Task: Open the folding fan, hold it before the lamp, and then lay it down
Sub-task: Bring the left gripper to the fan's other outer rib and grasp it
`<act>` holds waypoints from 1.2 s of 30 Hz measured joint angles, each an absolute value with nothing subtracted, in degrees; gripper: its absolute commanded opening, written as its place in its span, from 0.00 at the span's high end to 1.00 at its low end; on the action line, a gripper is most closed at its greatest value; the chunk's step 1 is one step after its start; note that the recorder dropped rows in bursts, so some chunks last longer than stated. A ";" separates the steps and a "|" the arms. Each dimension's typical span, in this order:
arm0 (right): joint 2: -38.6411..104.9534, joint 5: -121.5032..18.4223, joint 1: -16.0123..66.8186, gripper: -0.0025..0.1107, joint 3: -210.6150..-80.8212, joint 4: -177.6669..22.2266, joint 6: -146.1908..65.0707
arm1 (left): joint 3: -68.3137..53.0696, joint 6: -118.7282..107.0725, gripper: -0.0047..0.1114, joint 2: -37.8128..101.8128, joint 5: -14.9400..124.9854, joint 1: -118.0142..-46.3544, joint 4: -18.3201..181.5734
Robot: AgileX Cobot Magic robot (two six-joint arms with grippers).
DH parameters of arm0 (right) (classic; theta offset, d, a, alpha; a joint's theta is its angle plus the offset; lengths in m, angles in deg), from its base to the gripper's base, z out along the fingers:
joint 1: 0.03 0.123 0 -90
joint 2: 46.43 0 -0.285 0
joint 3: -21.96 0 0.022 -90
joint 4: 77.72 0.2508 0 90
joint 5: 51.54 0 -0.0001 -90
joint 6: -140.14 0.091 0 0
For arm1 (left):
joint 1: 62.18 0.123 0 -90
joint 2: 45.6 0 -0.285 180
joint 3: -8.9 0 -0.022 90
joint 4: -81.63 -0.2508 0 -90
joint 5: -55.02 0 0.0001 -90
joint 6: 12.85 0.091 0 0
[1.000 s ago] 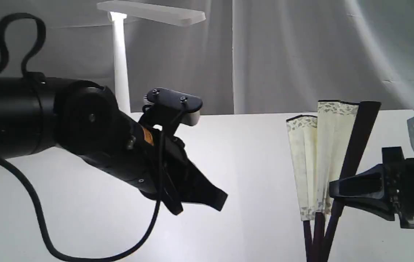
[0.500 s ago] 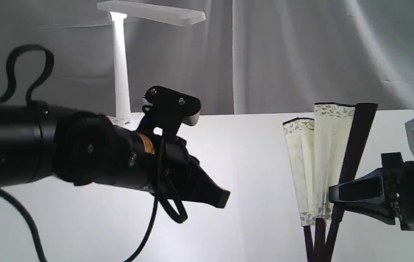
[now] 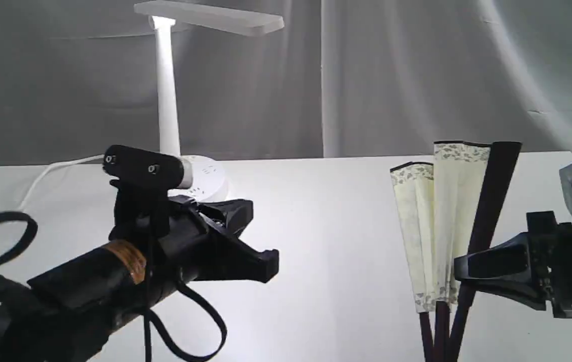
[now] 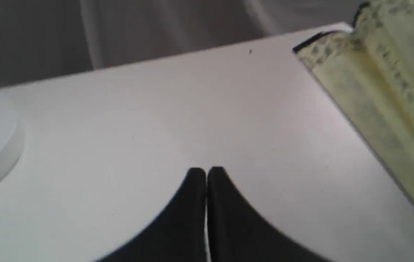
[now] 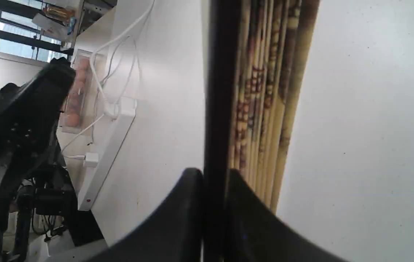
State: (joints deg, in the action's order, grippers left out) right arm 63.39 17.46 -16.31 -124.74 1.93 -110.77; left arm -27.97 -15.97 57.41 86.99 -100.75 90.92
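The folding fan (image 3: 442, 221) stands upright at the right, only partly spread: cream pleats with a patterned border, and dark ribs running down out of the picture. My right gripper (image 3: 462, 269) is shut on its dark outer guard (image 5: 217, 91), which sits pinched between the two fingers. The left wrist view catches the fan's pleated top edge (image 4: 381, 83). My left gripper (image 3: 268, 264) is shut and empty, pointing right over the table, well to the left of the fan. The white lamp (image 3: 168, 100) stands at the back left, lit, its bar head (image 3: 210, 16) reaching right.
The lamp's round base (image 3: 205, 181) and its white cord (image 3: 50, 173) lie behind my left arm. A white table (image 3: 336, 216) carries everything. A grey curtain (image 3: 406, 70) hangs behind. A power strip (image 5: 107, 149) with cables lies beyond the table's edge.
My left arm has swung down and to the left, drawing its shut gripper away from the fan and uncovering the lamp's base. The right gripper and fan have barely moved.
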 measured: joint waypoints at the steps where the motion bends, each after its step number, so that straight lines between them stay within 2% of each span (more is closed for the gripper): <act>1: 63.39 17.46 -16.31 0.98 -124.74 1.93 -110.77 | -29.11 -17.72 0.96 57.41 90.18 -100.75 88.44; 5: 63.39 17.46 -16.31 0.98 -124.74 1.93 -110.77 | -30.78 -24.54 0.96 57.41 100.41 -100.78 82.17; 12: 63.39 17.46 -16.31 0.98 -124.74 1.93 -110.77 | -30.78 -40.50 0.91 62.10 102.67 -100.88 82.15; 15: 63.39 17.46 -16.31 0.98 -124.74 1.93 -110.77 | -30.68 -48.35 0.80 65.05 102.67 -100.88 82.30; 18: 63.39 17.46 -16.31 0.98 -124.74 1.93 -110.77 | -29.34 -55.58 0.63 67.62 102.56 -100.88 81.63; 22: 63.39 17.46 -16.31 0.98 -124.74 1.93 -110.77 | -25.52 -64.10 0.50 70.78 102.56 -100.88 77.16; 31: 63.39 17.46 -16.31 0.98 -124.74 1.93 -110.77 | -14.91 -85.16 0.48 78.53 102.68 -100.76 63.07; 36: 63.39 17.46 -16.31 0.98 -124.74 1.93 -110.77 | -10.87 -99.59 0.48 84.20 109.87 -97.77 54.60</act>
